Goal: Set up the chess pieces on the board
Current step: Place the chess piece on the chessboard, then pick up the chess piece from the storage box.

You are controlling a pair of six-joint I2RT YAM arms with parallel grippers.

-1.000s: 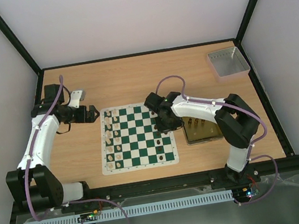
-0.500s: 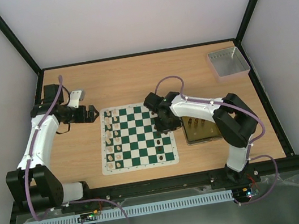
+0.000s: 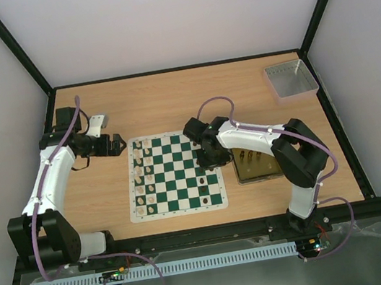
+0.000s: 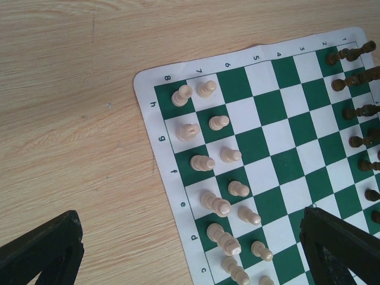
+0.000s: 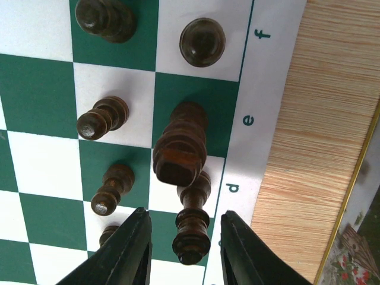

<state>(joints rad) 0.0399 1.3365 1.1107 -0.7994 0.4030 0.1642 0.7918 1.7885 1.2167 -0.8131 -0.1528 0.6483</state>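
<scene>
The green and white board (image 3: 174, 174) lies mid-table. Cream pieces (image 3: 144, 172) stand in two files along its left side, also in the left wrist view (image 4: 217, 205). Dark brown pieces (image 3: 205, 180) stand along its right side. My right gripper (image 5: 185, 255) hangs over the board's right edge, open. Its fingers (image 5: 127, 252) stand either side of a dark piece (image 5: 193, 222) on the d square without touching it. A taller dark piece (image 5: 180, 145) stands on e. My left gripper (image 3: 114, 146) is open and empty over bare table left of the board.
A gold tin (image 3: 256, 164) lies just right of the board, under my right arm. A grey tray (image 3: 290, 80) sits at the back right corner. A small white bracket is mounted on my left wrist.
My right gripper has shifted slightly left over the board's right edge. The left arm has not moved.
</scene>
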